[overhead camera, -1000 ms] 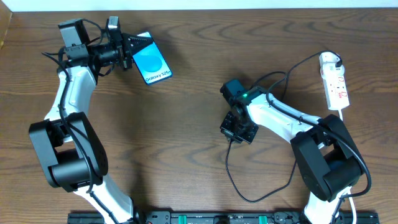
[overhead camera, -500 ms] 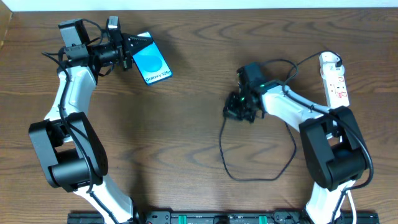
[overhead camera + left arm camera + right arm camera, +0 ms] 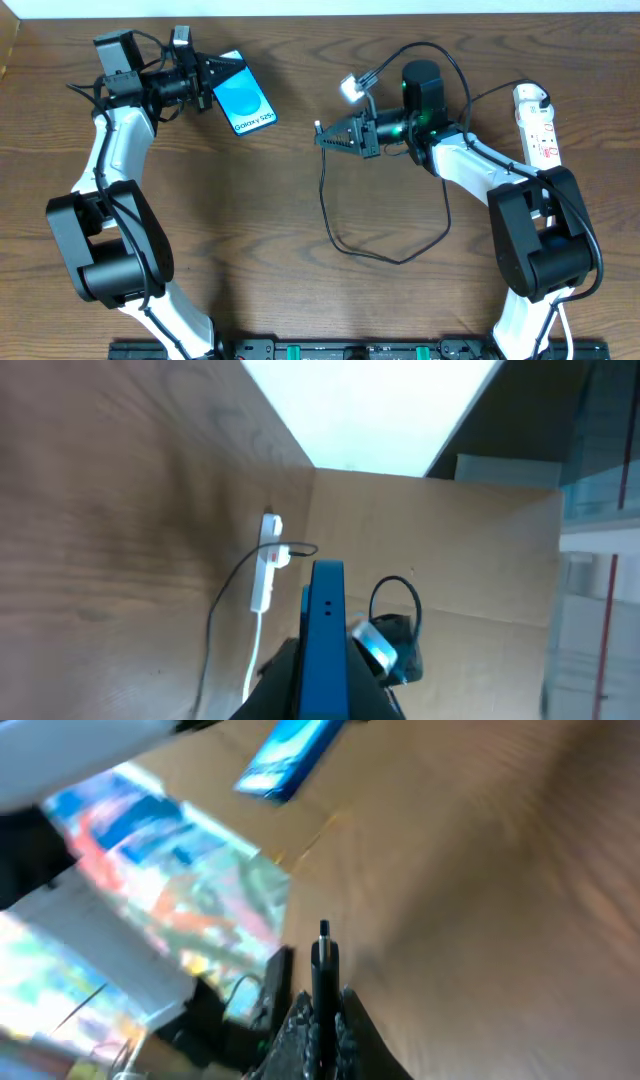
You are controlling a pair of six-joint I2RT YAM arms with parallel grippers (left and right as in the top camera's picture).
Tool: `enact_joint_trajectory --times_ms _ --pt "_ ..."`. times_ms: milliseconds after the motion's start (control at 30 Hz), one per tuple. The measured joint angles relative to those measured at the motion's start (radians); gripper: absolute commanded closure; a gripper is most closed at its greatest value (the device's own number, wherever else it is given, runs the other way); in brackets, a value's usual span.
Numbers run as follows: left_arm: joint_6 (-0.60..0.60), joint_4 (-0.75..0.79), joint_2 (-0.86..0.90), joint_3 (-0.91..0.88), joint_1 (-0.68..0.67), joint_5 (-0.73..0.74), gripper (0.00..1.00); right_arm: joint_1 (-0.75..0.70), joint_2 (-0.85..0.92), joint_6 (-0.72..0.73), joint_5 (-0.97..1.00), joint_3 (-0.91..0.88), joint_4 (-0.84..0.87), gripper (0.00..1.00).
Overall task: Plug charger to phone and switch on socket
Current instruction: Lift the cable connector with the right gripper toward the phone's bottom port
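Charger tip pinched in R gripper, pointing twd back edge of table, well apart; L gripper clamps phone edge.

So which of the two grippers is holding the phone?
The left gripper, shut on the phone; the right gripper instead pinches the plug tip of the charger.

Bare bench separates the phone from the charger plug; its cable loops nearer the robot, beside that gap.
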Motion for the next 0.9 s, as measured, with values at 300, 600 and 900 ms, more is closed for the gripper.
enact_joint_trajectory --times_ms 300,600,900 --pt "-0.072 0.531 0.000 -0.013 -0.025 0.148 0.93 0.043 0.000 0.035 -0.085 0.000 0.044 0.99" --pt "-0.232 0.703 0.000 -0.013 -0.093 0.158 0.93 0.109 0.000 0.229 -0.111 0.000 0.308 0.99" --pt "-0.269 0.779 0.000 -0.013 -0.128 0.123 0.92 0.108 0.000 0.274 -0.086 0.000 0.328 0.99"
